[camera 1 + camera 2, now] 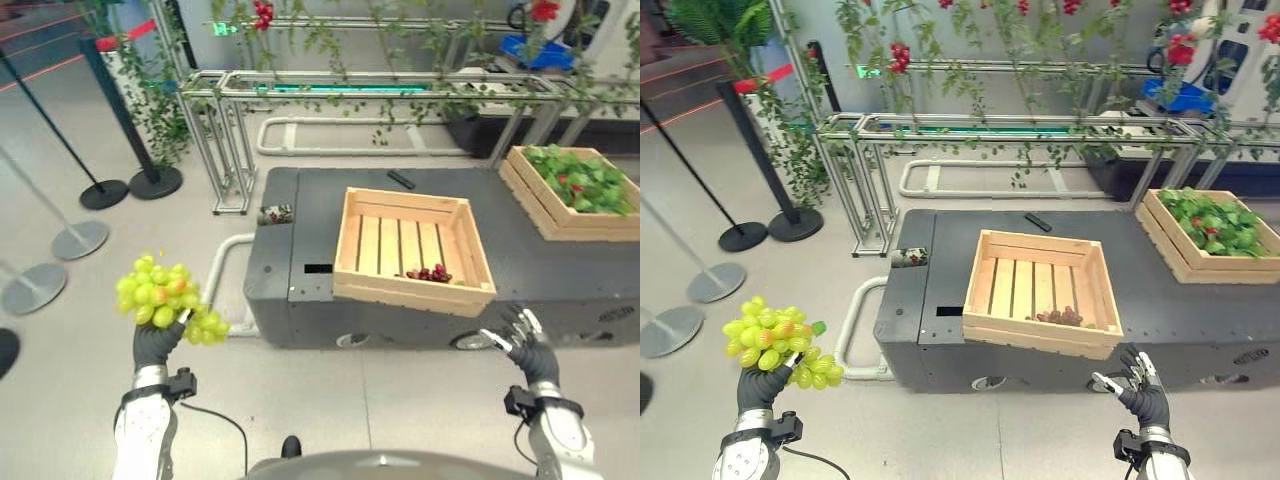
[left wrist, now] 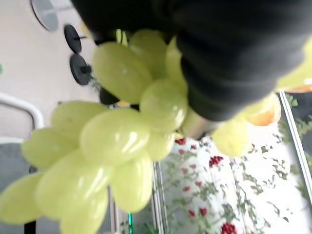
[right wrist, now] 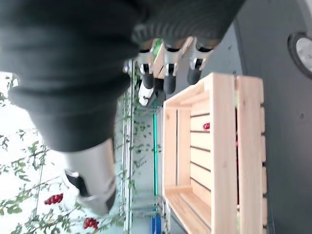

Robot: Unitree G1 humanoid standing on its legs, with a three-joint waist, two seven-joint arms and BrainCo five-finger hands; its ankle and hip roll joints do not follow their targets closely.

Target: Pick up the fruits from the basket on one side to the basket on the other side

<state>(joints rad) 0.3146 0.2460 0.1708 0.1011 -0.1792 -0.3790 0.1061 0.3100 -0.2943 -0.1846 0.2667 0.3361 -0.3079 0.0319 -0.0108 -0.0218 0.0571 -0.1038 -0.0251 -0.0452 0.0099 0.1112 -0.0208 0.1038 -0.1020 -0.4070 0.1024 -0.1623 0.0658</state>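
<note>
Landmark: the wooden crate [image 1: 414,250] sitting on the dark grey platform [image 1: 560,270]. All places below are told from this crate.

Left hand: the left hand [image 1: 156,343] is well off to the left of the crate and nearer to the robot, out over the floor. Its fingers are curled round a bunch of green grapes [image 1: 165,300] and hold it up in the air.

Green grapes: the bunch sits on top of the left hand and hangs a little toward the crate side. It touches nothing but the hand.

Right hand: the right hand [image 1: 1137,389] is just in front of the crate's near right corner, high above the platform's edge. Its fingers are spread out straight and it holds nothing.

Inside the crate: a small bunch of dark red grapes [image 1: 428,273] lies on the slats near the front wall, toward the right.

Which way to go: the crate lies to the right of the green grapes and farther from the robot. I think the left hand must carry them that way, over the crate's left wall.

Other crate: a second wooden crate [image 1: 572,190] with green leaves is far right of the landmark crate.
</note>
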